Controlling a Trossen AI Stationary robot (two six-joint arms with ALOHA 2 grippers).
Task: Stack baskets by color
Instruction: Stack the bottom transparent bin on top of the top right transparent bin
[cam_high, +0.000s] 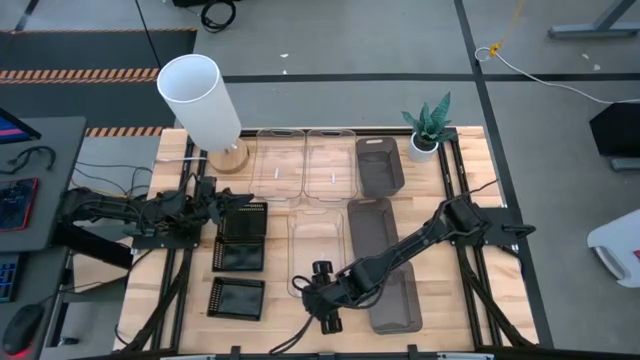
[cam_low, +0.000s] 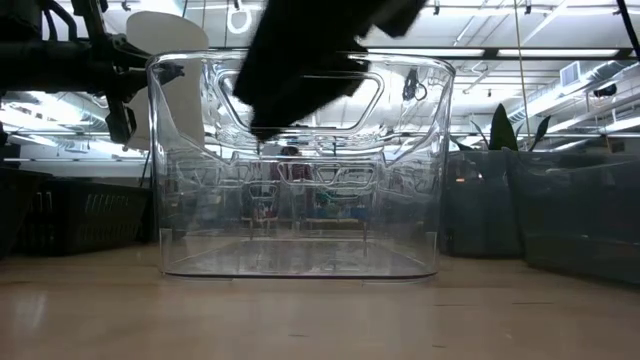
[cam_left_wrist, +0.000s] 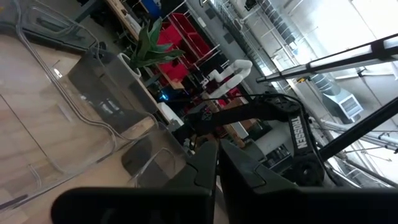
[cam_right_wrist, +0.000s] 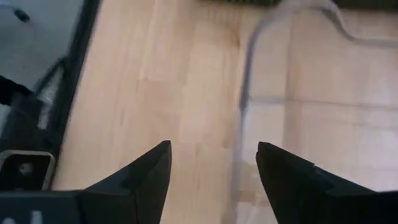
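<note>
The right gripper (cam_high: 322, 300) is spread wide and empty at the near clear basket's (cam_high: 316, 232) six o'clock end, seemingly just above its rim. Grey baskets (cam_high: 381, 262) lie at three o'clock. The left gripper (cam_high: 222, 196), pinched closed, hovers over the black baskets (cam_high: 241, 238).

A light wooden table (cam_high: 270, 315) bears three clear baskets (cam_high: 316, 245); three smoky grey baskets (cam_high: 380, 165); black grid baskets (cam_high: 237, 298); a white lamp (cam_high: 200, 100); a potted plant (cam_high: 428, 128).
</note>
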